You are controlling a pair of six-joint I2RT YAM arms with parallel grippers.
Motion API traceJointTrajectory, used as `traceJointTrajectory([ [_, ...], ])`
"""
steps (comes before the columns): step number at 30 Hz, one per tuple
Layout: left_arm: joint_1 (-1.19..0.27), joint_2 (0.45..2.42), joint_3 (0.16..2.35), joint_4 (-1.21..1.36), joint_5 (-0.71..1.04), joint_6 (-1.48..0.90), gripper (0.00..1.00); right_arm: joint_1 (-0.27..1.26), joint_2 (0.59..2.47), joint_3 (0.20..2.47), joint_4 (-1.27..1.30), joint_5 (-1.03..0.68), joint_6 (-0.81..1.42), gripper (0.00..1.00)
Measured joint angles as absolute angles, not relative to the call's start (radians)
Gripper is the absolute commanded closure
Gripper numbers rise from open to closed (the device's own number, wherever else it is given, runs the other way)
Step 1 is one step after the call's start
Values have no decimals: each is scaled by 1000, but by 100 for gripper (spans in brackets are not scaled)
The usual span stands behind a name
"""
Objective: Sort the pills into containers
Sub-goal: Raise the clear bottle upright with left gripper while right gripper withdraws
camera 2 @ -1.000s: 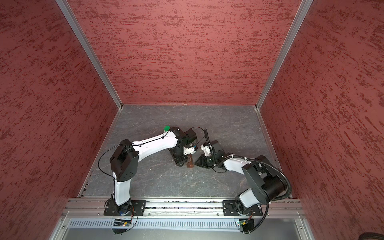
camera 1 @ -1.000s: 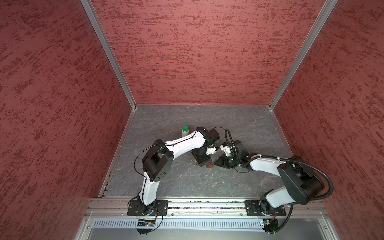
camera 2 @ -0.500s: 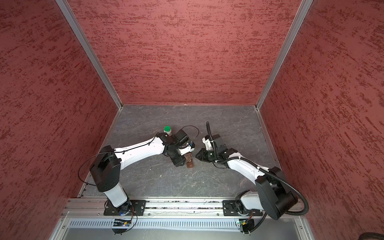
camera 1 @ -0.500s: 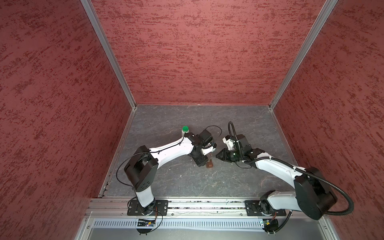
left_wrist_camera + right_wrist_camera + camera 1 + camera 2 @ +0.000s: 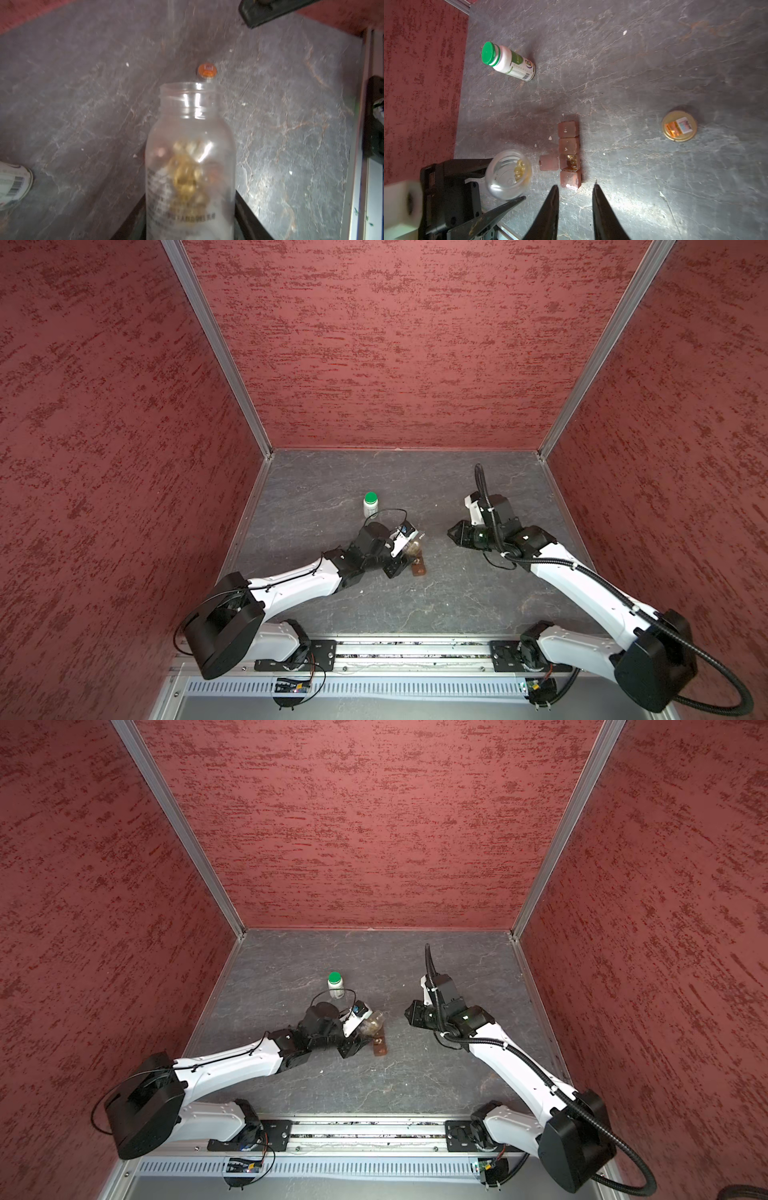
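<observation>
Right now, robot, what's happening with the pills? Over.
Left gripper shut on clear bottle beside pill box. Right gripper open, empty. One compartment open, yellow capsules inside. Gold lid, green-capped bottle off to the side.

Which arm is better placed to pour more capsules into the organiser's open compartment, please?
Left, probably. The left hand holds the uncapped clear bottle of yellow capsules right beside the brown organiser, next to the open compartment. The right hand hangs empty, jaws apart, well clear of the organiser.

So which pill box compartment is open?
The second compartment from the right gripper: lid flipped aside, yellow capsules inside; the other three are shut.
</observation>
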State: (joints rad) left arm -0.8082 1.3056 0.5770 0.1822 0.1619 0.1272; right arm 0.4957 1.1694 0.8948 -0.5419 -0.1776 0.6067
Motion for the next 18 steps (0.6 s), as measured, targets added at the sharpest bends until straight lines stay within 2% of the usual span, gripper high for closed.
traceJointTrajectory([
  [7, -828, 1339, 357, 750, 182, 115, 100, 495, 1217, 975, -621, -72, 607, 67],
  [12, -859, 1424, 283, 1074, 183, 105, 100, 495, 1284, 1008, -665, 3, 601, 53],
  [18, -891, 1474, 236, 1271, 177, 104, 100, 495, 1430, 1061, -735, 75, 588, 38],
])
